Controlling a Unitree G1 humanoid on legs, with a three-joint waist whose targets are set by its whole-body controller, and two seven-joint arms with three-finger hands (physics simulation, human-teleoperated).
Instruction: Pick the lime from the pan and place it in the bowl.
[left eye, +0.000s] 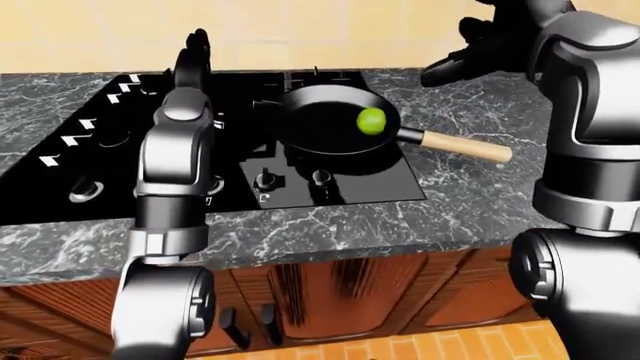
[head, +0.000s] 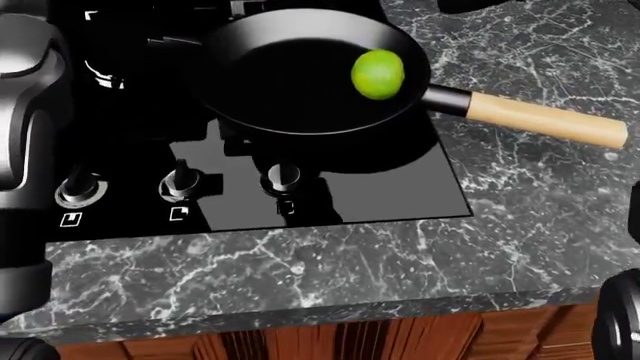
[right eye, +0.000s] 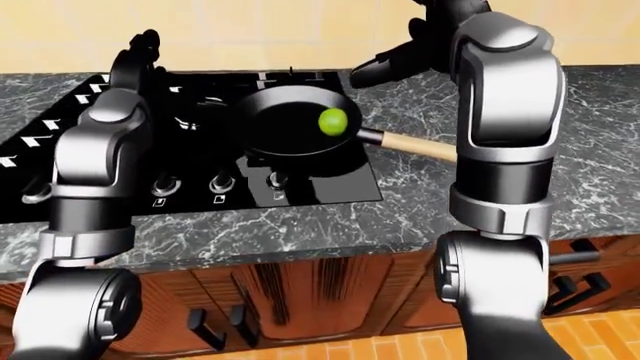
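A green lime (head: 378, 73) lies inside the black pan (head: 280, 82), against its right rim close to the wooden handle (head: 545, 120). The pan stands on the black cooktop. In the left-eye view my left hand (left eye: 190, 54) is raised over the stove to the left of the pan, fingers pointing up and open, holding nothing. My right hand (left eye: 455, 69) hovers above the counter up and to the right of the lime, with its dark fingers spread and empty. No bowl shows in any view.
Three knobs (head: 180, 184) sit in a row on the cooktop (head: 360, 187) below the pan. Grey marble counter (head: 300, 277) runs to an edge at the bottom of the head view, above wooden cabinet doors (left eye: 330, 289). A yellow wall (left eye: 330, 34) rises behind the counter.
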